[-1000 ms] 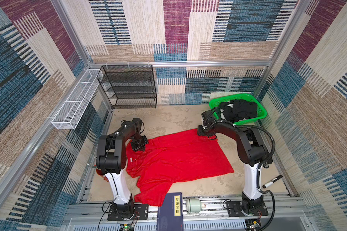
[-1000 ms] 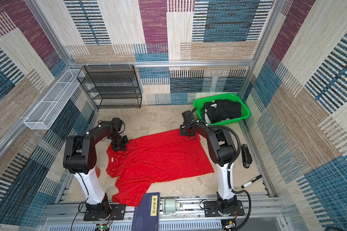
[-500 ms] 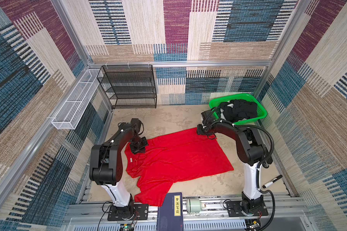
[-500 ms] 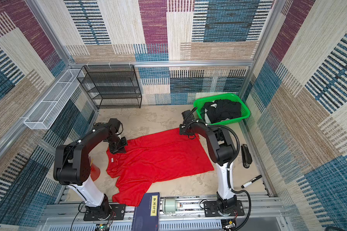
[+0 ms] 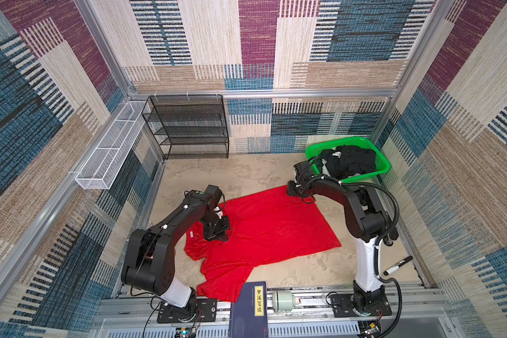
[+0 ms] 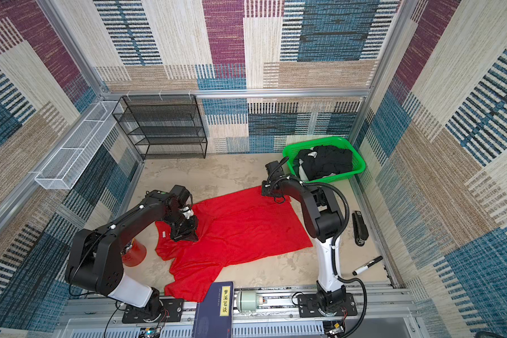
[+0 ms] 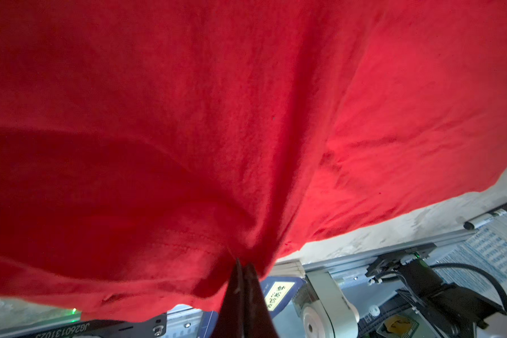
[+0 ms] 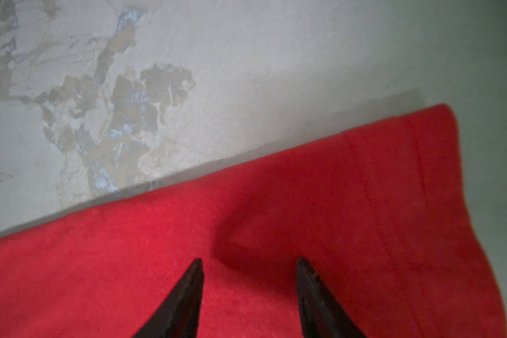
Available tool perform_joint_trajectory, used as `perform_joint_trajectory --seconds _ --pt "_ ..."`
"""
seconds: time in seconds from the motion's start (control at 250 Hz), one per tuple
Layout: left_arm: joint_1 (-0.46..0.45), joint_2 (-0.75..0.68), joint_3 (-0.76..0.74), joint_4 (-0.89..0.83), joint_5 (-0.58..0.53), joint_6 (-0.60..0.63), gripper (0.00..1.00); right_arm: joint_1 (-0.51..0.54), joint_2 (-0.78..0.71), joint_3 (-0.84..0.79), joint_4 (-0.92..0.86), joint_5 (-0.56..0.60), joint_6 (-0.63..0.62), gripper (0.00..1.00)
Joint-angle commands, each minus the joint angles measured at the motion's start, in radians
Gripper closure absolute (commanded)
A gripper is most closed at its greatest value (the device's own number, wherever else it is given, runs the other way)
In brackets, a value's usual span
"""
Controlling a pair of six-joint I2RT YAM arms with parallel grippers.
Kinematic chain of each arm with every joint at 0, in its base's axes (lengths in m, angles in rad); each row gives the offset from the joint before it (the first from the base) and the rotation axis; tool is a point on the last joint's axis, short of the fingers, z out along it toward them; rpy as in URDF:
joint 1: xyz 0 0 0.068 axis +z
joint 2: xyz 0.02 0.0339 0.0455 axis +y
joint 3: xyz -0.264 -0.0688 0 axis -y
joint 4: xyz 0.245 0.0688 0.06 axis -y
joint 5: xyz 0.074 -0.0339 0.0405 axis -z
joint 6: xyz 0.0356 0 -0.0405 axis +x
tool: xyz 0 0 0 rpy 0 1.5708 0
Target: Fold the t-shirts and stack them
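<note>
Your red shirt [image 5: 270,228] lies spread on the desk [image 5: 246,172]
Your left gripper [image 7: 243,263] pinches it; right gripper [image 8: 249,260] gapes, holding nothing

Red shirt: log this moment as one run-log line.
red shirt: laid out | left tool: pinching it | right tool: open over far corner | black shirts: in green basket

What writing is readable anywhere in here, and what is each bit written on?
"梦溪笔谈": yellow label on the dark blue book at the front edge, in both top views.
"JG260131023", upside down, last digit unsure: black bracket, left wrist view.
Too small to read: the label on the marker, the white tag on the red t-shirt.
</note>
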Motion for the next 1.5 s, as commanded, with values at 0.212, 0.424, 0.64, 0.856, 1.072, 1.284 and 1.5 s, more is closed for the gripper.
perform_joint_trajectory --seconds 0.212,0.424,0.64,0.856,1.072,1.284,1.5 --pt "0.031 -0.182 -0.031 0.162 -0.061 0.019 0.68 -0.002 0.035 0.033 -0.113 0.016 0.027 0.47" --pt "0.216 0.037 0.063 0.244 -0.197 -0.111 0.69 -0.001 0.04 0.082 -0.125 0.01 -0.005 0.47" --pt "0.259 0.279 0.287 0.186 -0.291 -0.172 0.69 -0.002 0.103 0.176 -0.183 -0.009 -0.026 0.47" --pt "0.259 0.433 0.358 0.145 -0.355 -0.199 0.69 -0.016 0.145 0.189 -0.208 -0.029 0.012 0.47" --pt "0.282 0.534 0.42 0.192 -0.412 -0.197 0.68 -0.045 0.193 0.265 -0.234 -0.065 0.022 0.47" --pt "0.302 0.677 0.624 0.251 -0.403 -0.138 0.67 -0.059 0.319 0.524 -0.353 -0.091 0.023 0.47" --pt "0.305 0.857 0.958 0.204 -0.379 -0.046 0.66 -0.059 0.434 0.757 -0.444 -0.118 0.019 0.48"
